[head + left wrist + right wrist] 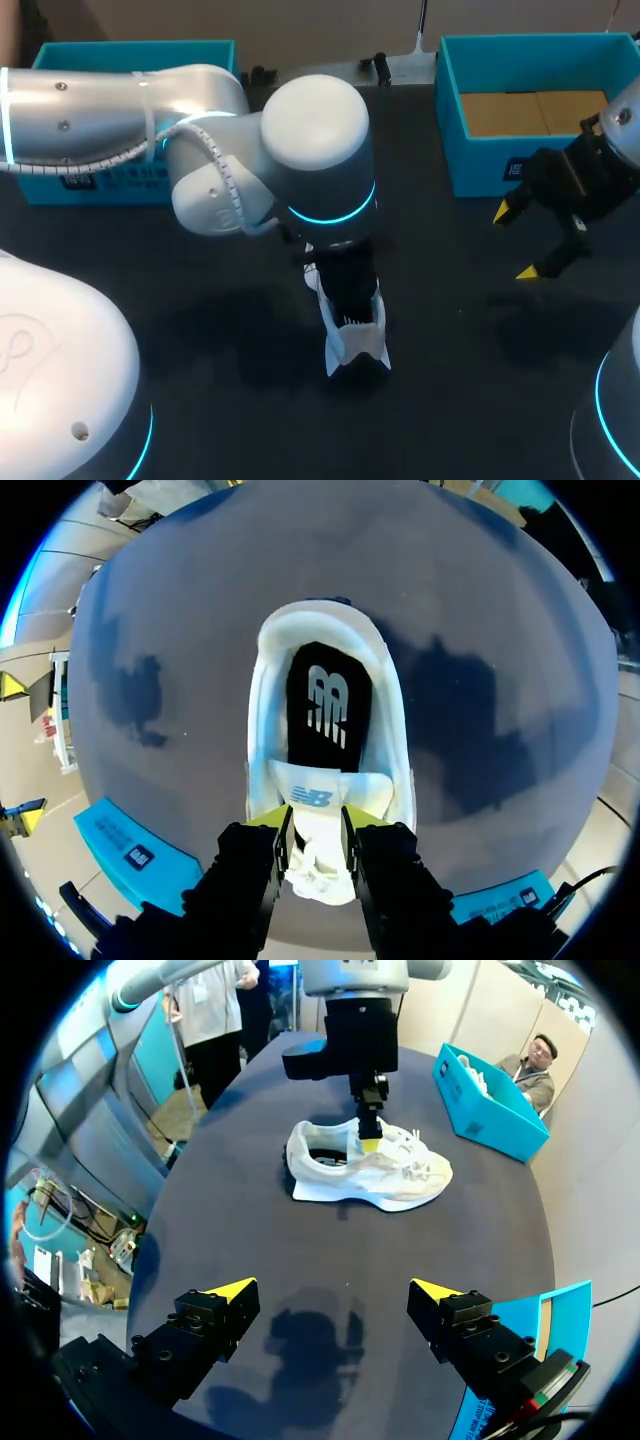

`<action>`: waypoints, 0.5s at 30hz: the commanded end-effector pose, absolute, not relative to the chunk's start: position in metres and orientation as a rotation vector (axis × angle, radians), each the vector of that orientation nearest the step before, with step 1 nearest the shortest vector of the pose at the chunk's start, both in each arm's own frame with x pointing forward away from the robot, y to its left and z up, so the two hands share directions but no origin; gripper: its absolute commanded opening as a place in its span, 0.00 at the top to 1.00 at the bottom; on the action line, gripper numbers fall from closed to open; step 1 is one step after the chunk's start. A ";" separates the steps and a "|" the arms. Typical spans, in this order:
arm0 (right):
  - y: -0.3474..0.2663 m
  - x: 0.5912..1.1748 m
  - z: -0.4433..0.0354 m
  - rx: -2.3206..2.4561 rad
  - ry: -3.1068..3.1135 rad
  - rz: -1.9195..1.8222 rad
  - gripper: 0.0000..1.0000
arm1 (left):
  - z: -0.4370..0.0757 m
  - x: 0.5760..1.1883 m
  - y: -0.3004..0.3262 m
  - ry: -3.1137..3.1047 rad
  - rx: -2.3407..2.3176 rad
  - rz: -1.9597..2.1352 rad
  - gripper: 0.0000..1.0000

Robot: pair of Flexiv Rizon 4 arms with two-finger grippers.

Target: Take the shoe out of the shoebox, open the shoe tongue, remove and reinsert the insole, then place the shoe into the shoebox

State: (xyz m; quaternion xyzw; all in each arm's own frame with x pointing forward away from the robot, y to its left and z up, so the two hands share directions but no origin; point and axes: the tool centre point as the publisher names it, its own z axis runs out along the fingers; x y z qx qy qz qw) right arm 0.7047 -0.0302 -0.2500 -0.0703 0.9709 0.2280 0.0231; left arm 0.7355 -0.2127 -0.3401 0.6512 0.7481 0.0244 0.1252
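A white shoe lies on the dark table near the middle, partly hidden under my left wrist. Seen from the left wrist, its black insole lies inside the shoe. My left gripper is shut on the white tongue, one finger on each side. The right wrist view shows the shoe on its sole, with that gripper coming down on it from above. My right gripper hangs open and empty over the table to the shoe's right, beside a blue shoebox.
The right-hand blue box holds brown cardboard. A second blue box stands at the back left behind my left arm. Bare dark table lies between my right gripper and the shoe.
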 end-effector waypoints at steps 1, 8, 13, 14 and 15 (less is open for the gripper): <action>-0.030 0.704 -0.251 -0.215 3.006 0.700 0.00 | -0.337 0.730 -0.207 2.187 1.865 0.051 0.68; -0.030 0.704 -0.251 -0.215 3.006 0.700 0.00 | -0.319 0.729 -0.194 2.288 1.735 0.063 0.67; -0.030 0.704 -0.251 -0.215 3.006 0.700 0.00 | -0.308 0.723 -0.185 2.366 1.607 0.084 0.65; -0.030 0.704 -0.251 -0.215 3.006 0.700 0.00 | -0.305 0.722 -0.183 2.385 1.583 0.077 0.64; -0.030 0.704 -0.251 -0.215 3.006 0.700 0.00 | -0.303 0.721 -0.181 2.397 1.562 0.085 0.62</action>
